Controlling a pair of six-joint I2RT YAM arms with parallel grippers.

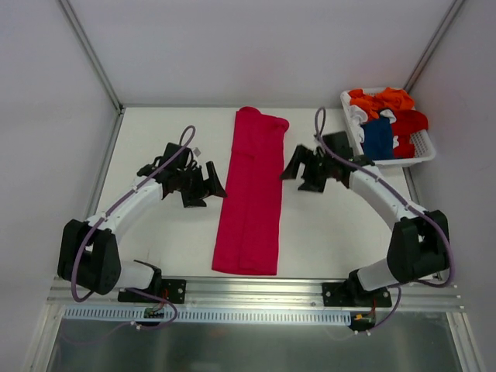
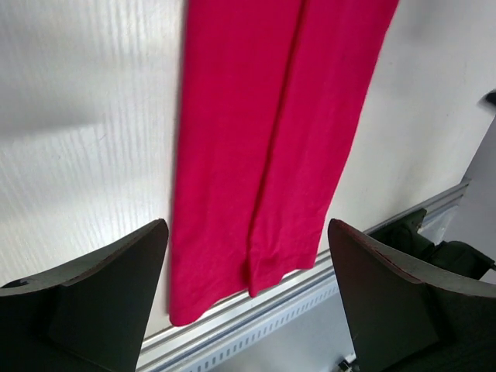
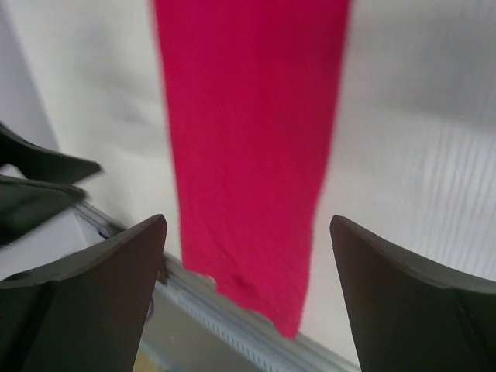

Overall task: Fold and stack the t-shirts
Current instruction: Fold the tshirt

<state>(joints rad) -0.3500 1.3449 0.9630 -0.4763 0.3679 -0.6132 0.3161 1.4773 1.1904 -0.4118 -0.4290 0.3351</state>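
The crimson-pink t-shirt [image 1: 252, 194] lies flat on the table, folded lengthwise into a long strip from the back to the near edge. It also shows in the left wrist view [image 2: 263, 139] and in the right wrist view [image 3: 252, 147]. My left gripper [image 1: 208, 184] is open and empty, just left of the strip. My right gripper [image 1: 298, 170] is open and empty, just right of it. Neither touches the cloth. The orange t-shirt [image 1: 384, 101], the red t-shirt [image 1: 409, 124] and the dark blue t-shirt [image 1: 377, 138] lie bunched in the basket.
The white slatted basket [image 1: 422, 151] stands at the back right corner. An aluminium rail [image 1: 256, 293] runs along the table's near edge. Grey walls enclose the table at the back and sides.
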